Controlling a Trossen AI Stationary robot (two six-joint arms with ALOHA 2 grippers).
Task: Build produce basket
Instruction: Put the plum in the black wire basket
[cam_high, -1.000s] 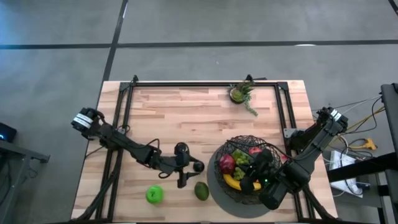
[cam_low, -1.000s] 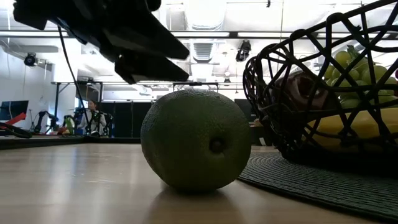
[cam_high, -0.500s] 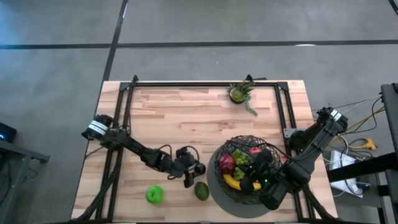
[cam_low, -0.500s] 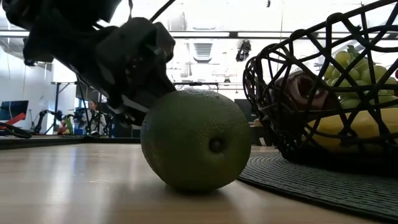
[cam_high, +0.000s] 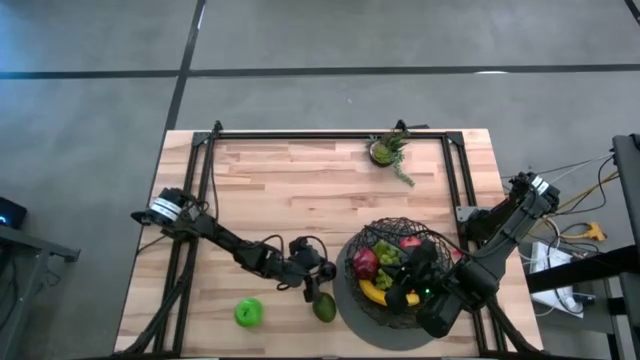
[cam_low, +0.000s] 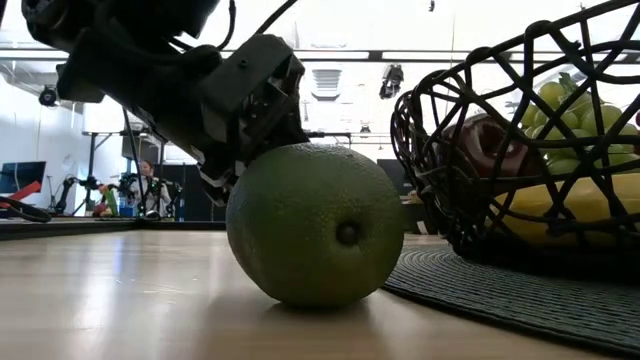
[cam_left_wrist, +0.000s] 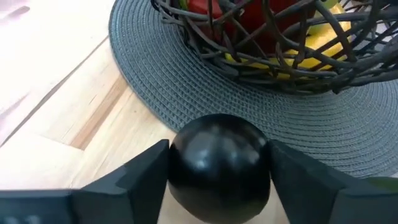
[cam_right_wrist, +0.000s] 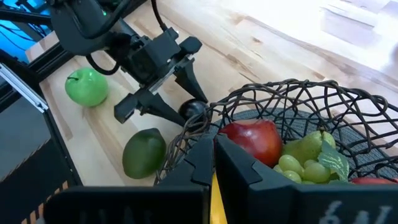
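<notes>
A dark plum (cam_left_wrist: 217, 163) rests on the wood just left of the grey mat. My left gripper (cam_high: 312, 277) is low over it and open, with one finger on each side of the plum (cam_right_wrist: 194, 109). A green avocado (cam_high: 323, 305) lies just nearer, filling the low view (cam_low: 315, 225). The woven wire basket (cam_high: 432, 238) stands on the mat and holds a banana, red apples, grapes and a pear. My right gripper (cam_right_wrist: 214, 163) hangs shut over the fruit in the basket. A green apple (cam_high: 248, 313) lies near the front edge. My left gripper comes at the plum slanting down from the table's left, its fingers (cam_left_wrist: 146, 173) level with the plum's two sides (cam_left_wrist: 180, 155). The plum sits on the table. I cannot tell whether the fingers touch it.
The round grey mat (cam_high: 350, 300) lies under the basket. A small potted plant (cam_high: 388, 150) stands by the far edge. Black frame rails (cam_high: 205, 160) run along the table's left, right and far sides. Bare wood spans the far left part of the table.
My left gripper has moved toward the table's right and near edge, come down, and now straddles the plum, close behind the avocado in the low view. The plum, the avocado and my right arm have stayed where they were.
</notes>
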